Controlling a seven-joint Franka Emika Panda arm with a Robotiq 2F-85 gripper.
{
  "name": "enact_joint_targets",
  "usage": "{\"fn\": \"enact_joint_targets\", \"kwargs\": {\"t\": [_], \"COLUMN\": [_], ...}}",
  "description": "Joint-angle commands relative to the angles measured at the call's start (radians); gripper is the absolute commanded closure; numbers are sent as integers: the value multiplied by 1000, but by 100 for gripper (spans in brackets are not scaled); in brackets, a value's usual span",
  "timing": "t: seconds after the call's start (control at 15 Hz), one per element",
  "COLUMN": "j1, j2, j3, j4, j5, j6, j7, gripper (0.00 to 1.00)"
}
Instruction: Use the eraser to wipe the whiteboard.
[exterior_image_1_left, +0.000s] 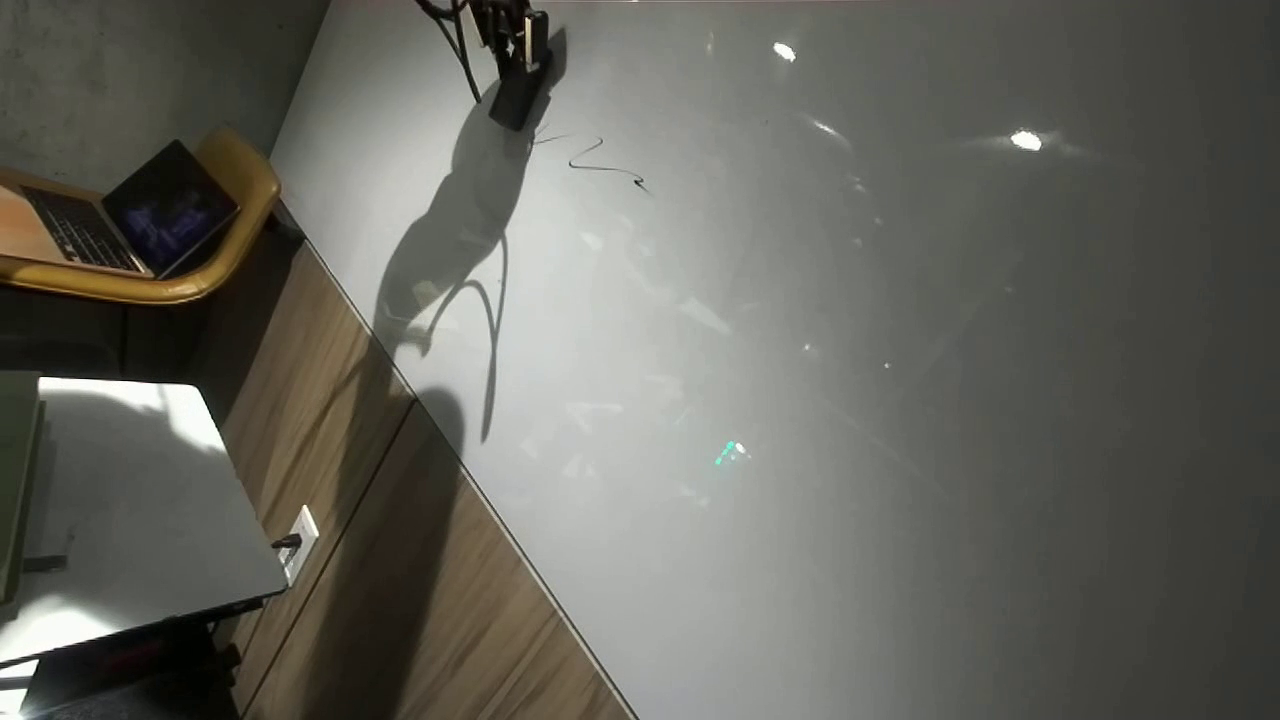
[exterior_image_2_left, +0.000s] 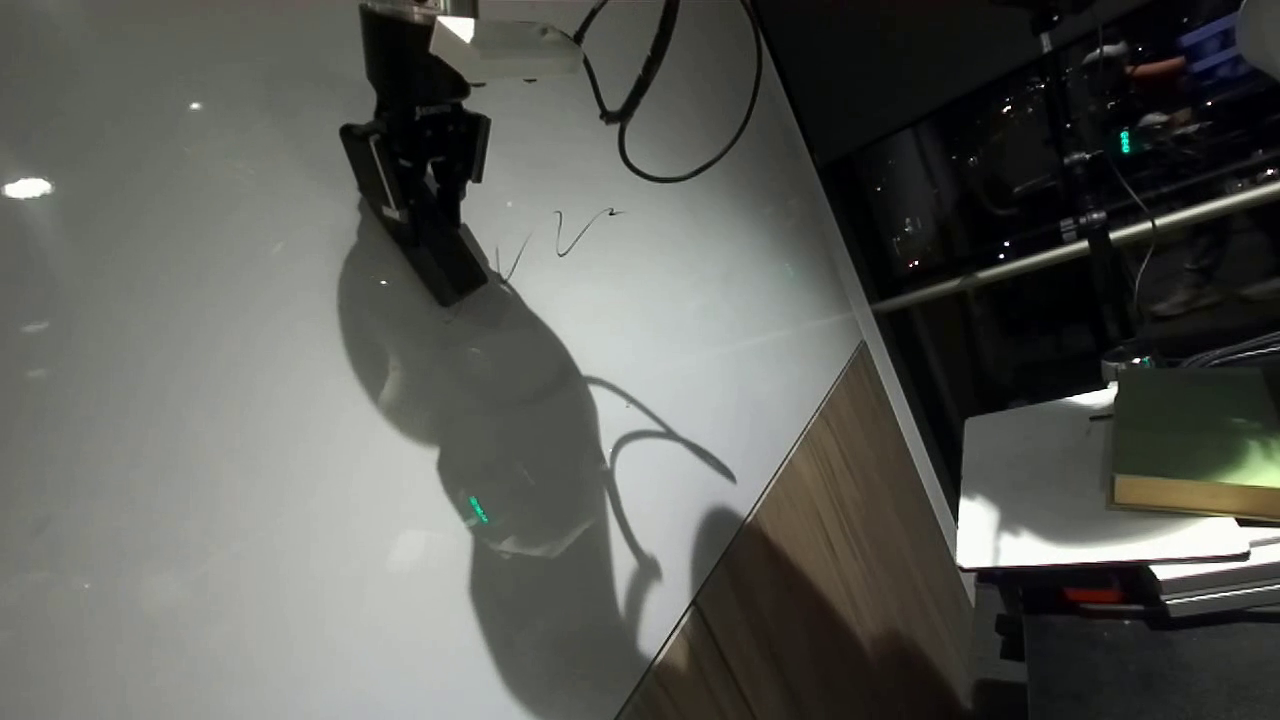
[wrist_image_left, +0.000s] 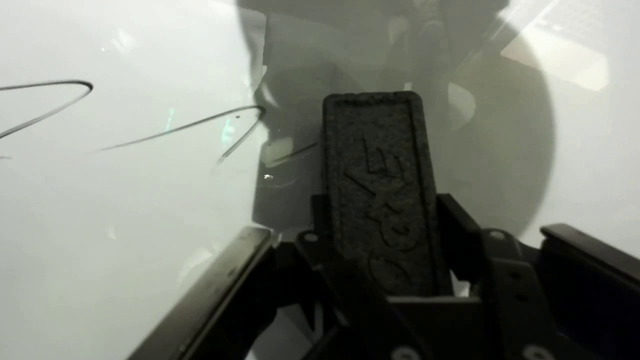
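Note:
The whiteboard (exterior_image_1_left: 800, 300) is a large pale glossy panel; it also fills much of another exterior view (exterior_image_2_left: 200, 400). Thin dark pen strokes (exterior_image_1_left: 605, 168) lie on it, and also show in the wrist view (wrist_image_left: 200, 122). My gripper (wrist_image_left: 382, 215) is shut on the eraser (wrist_image_left: 377, 150), a dark-grey oblong block with carved marks, with a finger on each long side. In both exterior views the eraser (exterior_image_1_left: 513, 103) (exterior_image_2_left: 450, 270) points down from the gripper, close beside the strokes. A short stroke runs up to its left edge. I cannot tell whether it touches the board.
A wood-grain panel (exterior_image_1_left: 400, 480) borders the whiteboard's lower edge. A laptop (exterior_image_1_left: 170, 205) sits on a yellow chair (exterior_image_1_left: 240, 180). A white table (exterior_image_2_left: 1040, 480) with a green book (exterior_image_2_left: 1190, 425) stands near the board. Cables (exterior_image_2_left: 640, 110) hang by the arm. The arm's shadow covers part of the board.

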Motion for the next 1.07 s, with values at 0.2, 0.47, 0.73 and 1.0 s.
{"fn": "enact_joint_targets", "kwargs": {"t": [0.2,0.47,0.73,1.0], "j1": [-3,0,0,-16], "j2": [49,67,87,112], "j3": [3,2,-5,-24], "j4": [3,8,9,31], "j5": [-133,-152,-163,-163], "j6": [68,66,63,61], "j7": [108,132,143,123], "gripper": [71,71,71,71]}}
